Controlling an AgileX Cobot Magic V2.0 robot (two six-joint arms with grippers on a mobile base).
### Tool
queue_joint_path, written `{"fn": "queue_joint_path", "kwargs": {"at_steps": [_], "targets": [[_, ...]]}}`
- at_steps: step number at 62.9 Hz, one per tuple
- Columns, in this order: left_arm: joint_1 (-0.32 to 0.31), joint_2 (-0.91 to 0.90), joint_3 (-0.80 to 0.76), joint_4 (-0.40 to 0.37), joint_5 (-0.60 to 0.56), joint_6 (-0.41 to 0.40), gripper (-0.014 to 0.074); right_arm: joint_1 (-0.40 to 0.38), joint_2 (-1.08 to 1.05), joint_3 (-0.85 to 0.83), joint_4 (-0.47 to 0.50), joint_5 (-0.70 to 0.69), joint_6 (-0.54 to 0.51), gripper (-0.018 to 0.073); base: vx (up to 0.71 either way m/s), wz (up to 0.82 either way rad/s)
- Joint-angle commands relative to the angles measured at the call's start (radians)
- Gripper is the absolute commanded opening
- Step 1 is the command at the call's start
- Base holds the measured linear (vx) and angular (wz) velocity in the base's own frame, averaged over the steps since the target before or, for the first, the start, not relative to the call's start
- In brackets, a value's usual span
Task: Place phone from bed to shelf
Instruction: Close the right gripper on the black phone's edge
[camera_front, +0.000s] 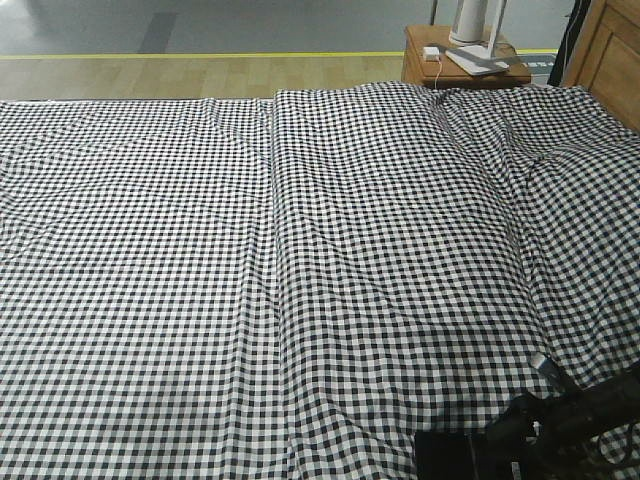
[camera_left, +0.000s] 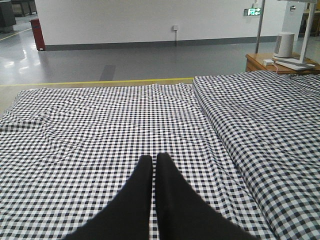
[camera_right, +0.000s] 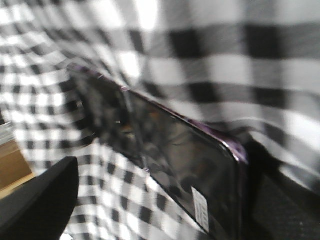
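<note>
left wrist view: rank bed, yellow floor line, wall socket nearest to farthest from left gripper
1. bed, just below the left gripper
2. yellow floor line, past the bed's far edge
3. wall socket, on the far wall

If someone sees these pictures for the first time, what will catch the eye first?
The black-and-white checked bed cover fills nearly every view. In the right wrist view a glossy black phone with a small white sticker rests against it, blurred and very near. In the left wrist view the left pincer hovers closed above the cloth.
</note>
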Motion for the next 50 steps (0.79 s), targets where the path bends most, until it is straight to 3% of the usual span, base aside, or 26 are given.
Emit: {"fn": "queue_joint_path", "kwargs": {"at_steps": [1, 15, 31, 40, 50], "targets": [[0.001, -0.006, 0.006, -0.009, -0.075, 0.000, 0.0001, -0.005, -0.029, -0.008, 0.082, 0.137, -0.065, 0.0606, 0.00, 0.00], [0.001, -0.006, 0.006, -0.009, -0.075, 0.000, 0.0001, 0.002, 0.007, -0.005, 0.213, 0.237, -0.128, 0.0596, 0.00, 0.00], [0.001, -0.006, 0.006, -0.009, -0.075, 0.000, 0.0001, 0.014, 0.008, -0.005, 0.211, 0.236, -0.138, 0.0566, 0.00, 0.00], [0.001, -0.006, 0.006, -0.009, -0.075, 0.000, 0.0001, 0.013, 0.008, -0.005, 0.186, 0.236, -0.136, 0.0480, 0.00, 0.00], [0.001, -0.006, 0.006, -0.009, -0.075, 0.000, 0.0001, 0.013, 0.008, -0.005, 0.178, 0.236, -0.136, 0.0265, 0.00, 0.00]]}}
